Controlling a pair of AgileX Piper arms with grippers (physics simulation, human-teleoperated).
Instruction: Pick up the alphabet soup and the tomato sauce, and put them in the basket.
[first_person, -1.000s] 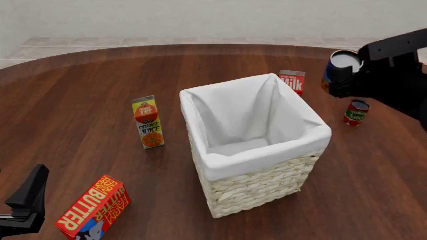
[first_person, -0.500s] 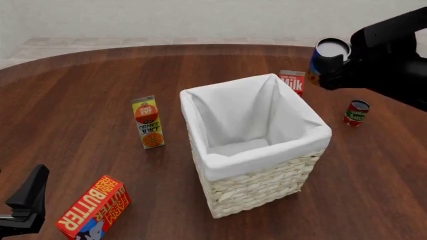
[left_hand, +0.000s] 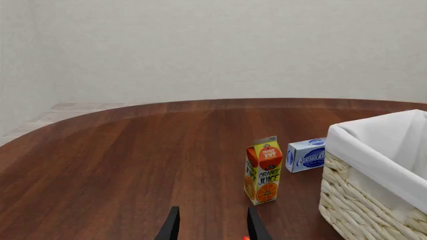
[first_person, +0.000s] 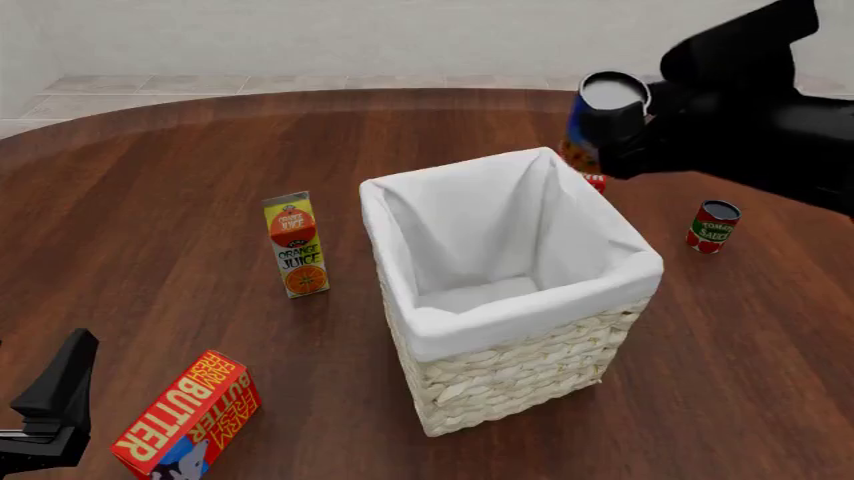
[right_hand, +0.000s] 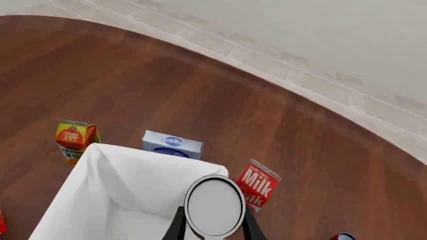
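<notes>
My right gripper (first_person: 627, 125) is shut on the alphabet soup (first_person: 597, 125), a bluish-grey can with a silvery top (right_hand: 213, 205). It holds the can in the air just beyond the far right corner of the basket (first_person: 534, 305). In the right wrist view the white lining of the basket (right_hand: 130, 187) lies below the can. The tomato sauce (first_person: 713, 226), a red can with a green patch, stands on the table to the right of the basket. Low at the front left, my left gripper (first_person: 54, 400) is open; its fingers (left_hand: 172, 227) hold nothing.
An orange juice carton (first_person: 298, 245) stands left of the basket and a butter box (first_person: 187, 415) lies at the front left. Behind the basket are a red milk carton (right_hand: 257, 185) and a blue-and-white box (right_hand: 172, 145).
My right gripper has carried the alphabet soup up and to the left, from above the tomato sauce toward the basket's far right corner. The left arm has not moved.
</notes>
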